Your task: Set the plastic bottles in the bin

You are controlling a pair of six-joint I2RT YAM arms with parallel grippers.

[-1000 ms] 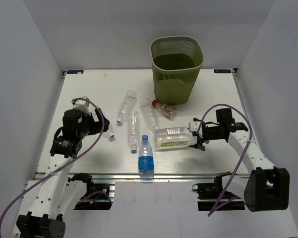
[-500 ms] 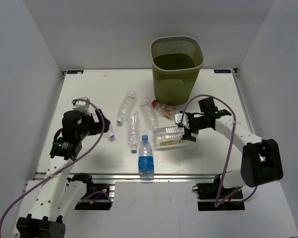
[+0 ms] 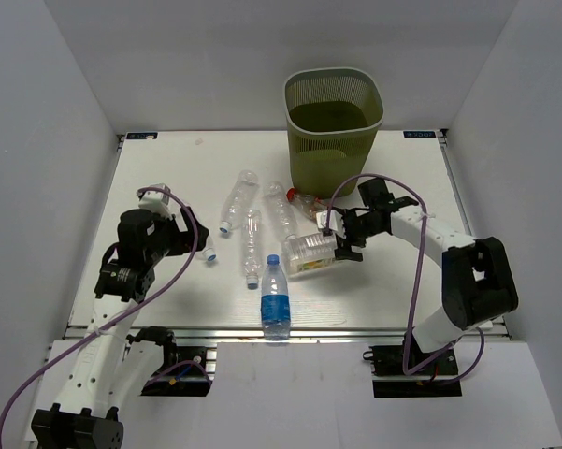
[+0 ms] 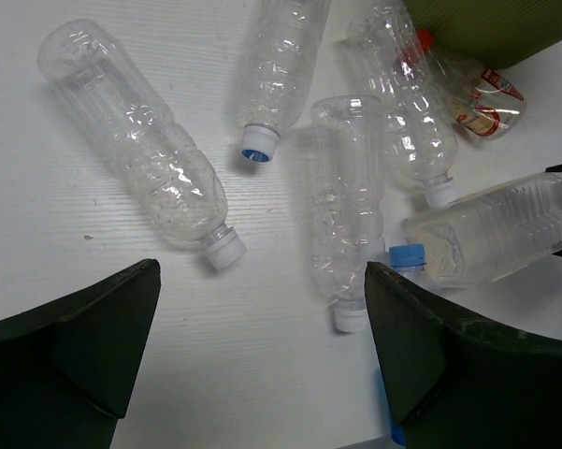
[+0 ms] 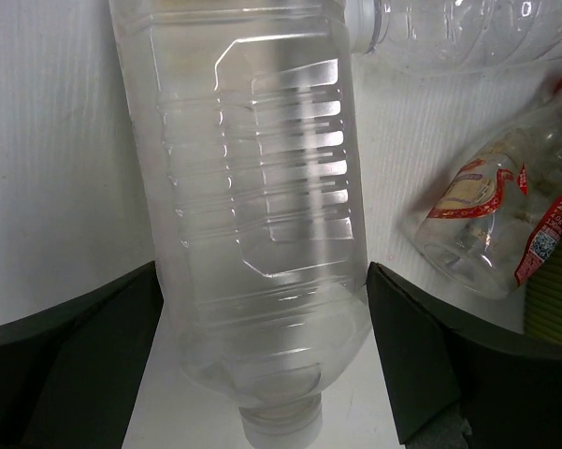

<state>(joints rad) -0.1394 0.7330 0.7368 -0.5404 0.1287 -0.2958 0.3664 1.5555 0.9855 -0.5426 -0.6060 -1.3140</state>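
bin (image 3: 329, 168): olive green — perforated mesh
bottle by the bin (image 5: 486, 215): clear, red-white label
my right gripper (image 5: 262, 271): black

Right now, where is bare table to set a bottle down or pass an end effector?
Bare table lies far left, beyond the left arm, and near right, between the blue-capped bottle and the right arm. The middle is crowded, from the bin to the wide bottle the right end effector straddles.

Right wrist view: the wide bottle (image 5: 252, 215) is cut off at the top edge. Left wrist view: the blue-capped bottle (image 4: 408, 254) is mostly hidden behind the left gripper (image 4: 262, 290); the bin (image 4: 486, 23) is cropped.
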